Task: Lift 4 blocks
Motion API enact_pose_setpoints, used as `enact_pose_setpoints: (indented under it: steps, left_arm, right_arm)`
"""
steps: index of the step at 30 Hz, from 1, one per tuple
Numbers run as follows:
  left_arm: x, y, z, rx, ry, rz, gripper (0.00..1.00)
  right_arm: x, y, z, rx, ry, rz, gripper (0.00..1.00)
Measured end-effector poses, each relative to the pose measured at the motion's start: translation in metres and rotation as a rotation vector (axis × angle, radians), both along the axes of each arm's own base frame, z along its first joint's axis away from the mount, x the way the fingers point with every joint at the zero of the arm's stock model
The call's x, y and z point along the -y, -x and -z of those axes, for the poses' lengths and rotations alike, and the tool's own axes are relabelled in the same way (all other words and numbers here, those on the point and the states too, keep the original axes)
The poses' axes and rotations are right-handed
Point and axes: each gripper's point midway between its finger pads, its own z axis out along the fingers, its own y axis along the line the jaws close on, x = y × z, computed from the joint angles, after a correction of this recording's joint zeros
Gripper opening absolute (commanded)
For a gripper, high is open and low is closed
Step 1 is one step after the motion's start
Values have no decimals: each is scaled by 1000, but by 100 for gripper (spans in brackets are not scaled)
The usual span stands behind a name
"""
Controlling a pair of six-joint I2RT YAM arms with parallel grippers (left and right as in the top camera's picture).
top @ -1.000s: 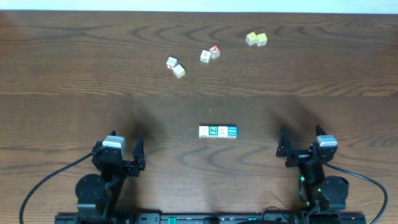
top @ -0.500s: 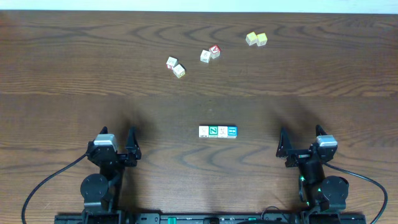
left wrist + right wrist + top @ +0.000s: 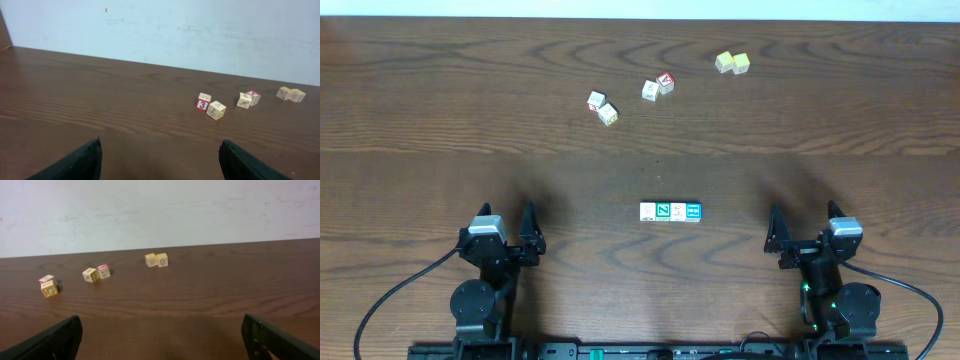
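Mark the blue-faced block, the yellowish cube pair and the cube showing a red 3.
blue-faced block [image 3: 694, 211], overhead view, top face at the row's right end.
yellowish cube pair [image 3: 724, 62], overhead view, top of the left cube.
red 3 cube [image 3: 202, 104], left wrist view, the red number face.

Four blocks stood in one row; six more cubes lay far off in three pairs.

A robotics lab setup is suggested by a dark wooden tabletop, a plain pale wall and two cabled robot arms mounted at its edge.
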Motion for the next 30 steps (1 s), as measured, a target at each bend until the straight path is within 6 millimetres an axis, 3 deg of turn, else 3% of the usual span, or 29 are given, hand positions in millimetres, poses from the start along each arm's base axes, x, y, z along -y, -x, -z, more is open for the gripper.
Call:
enact_pose_setpoints:
  steps: [30]
  left_arm:
    - [0,0,0,2,-75,9,75]
  right_arm:
    - [0,0,0,0,0,0,99]
